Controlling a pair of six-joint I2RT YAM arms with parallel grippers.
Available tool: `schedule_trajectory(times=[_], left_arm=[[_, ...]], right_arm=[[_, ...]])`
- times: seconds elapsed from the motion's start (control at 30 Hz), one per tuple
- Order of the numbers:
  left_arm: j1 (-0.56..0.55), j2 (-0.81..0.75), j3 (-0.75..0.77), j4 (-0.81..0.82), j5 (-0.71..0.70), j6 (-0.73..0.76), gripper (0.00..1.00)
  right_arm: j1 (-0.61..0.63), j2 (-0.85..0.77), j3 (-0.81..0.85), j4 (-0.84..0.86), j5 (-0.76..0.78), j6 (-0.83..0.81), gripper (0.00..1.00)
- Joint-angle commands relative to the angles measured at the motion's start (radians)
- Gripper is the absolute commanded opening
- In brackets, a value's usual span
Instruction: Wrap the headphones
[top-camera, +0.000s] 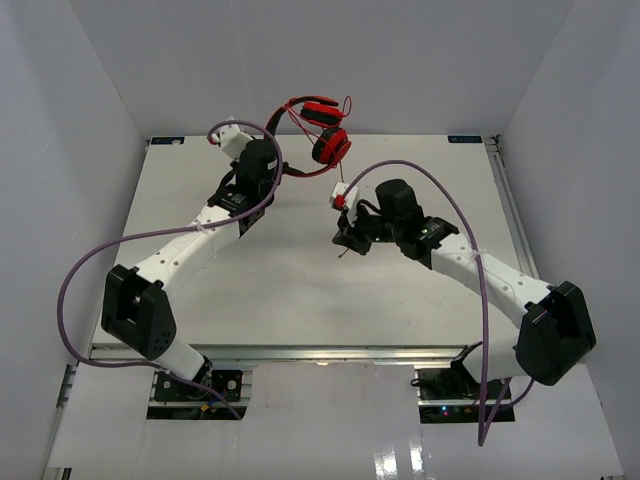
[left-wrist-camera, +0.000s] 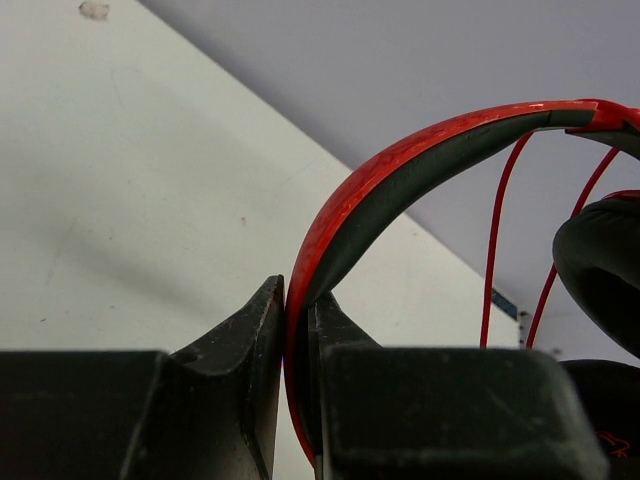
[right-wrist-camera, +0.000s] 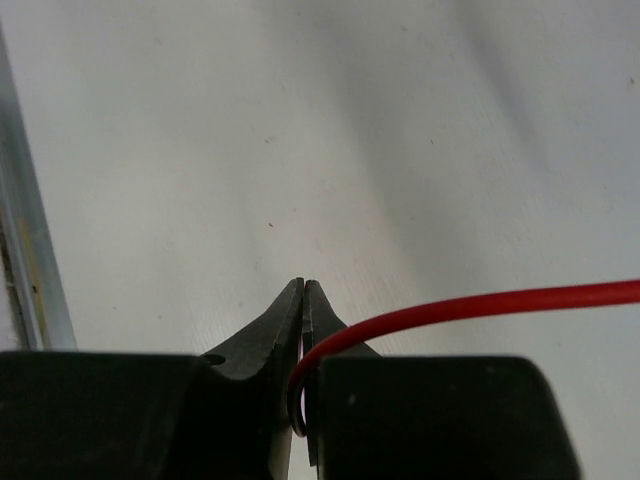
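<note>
A smooth, glossy red plastic is being shown on the headband (left-wrist-camera: 395, 165) of the headphones (top-camera: 331, 148), backed by matt black padding. The cord (right-wrist-camera: 480, 305) is being seen as smooth and slightly shiny. The table (top-camera: 300, 290) is being seen as matt white and faintly speckled.

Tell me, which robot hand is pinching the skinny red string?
The right gripper: it is shut on the thin red cord. The left gripper clamps the wide headband instead.
</note>
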Motion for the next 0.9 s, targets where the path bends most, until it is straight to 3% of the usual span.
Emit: schedule_trajectory(times=[0.0,0.37,0.53,0.87], left_arm=[[0.003,0.002,0.039,0.024,0.005,-0.027,0.0],[0.003,0.074,0.027,-0.007,0.106,0.04,0.0],[0.003,0.109,0.008,-0.012,0.203,0.101,0.0],[-0.016,0.2,-0.077,-0.085,0.366,0.304,0.0]], right_arm=[[0.06,0.037,0.107,-0.23,0.23,-0.16,0.08],[0.29,0.227,0.22,-0.603,0.532,-0.397,0.08],[0.364,0.233,0.178,-0.584,0.791,-0.489,0.08],[0.369,0.17,0.184,-0.566,1.035,-0.688,0.08]])
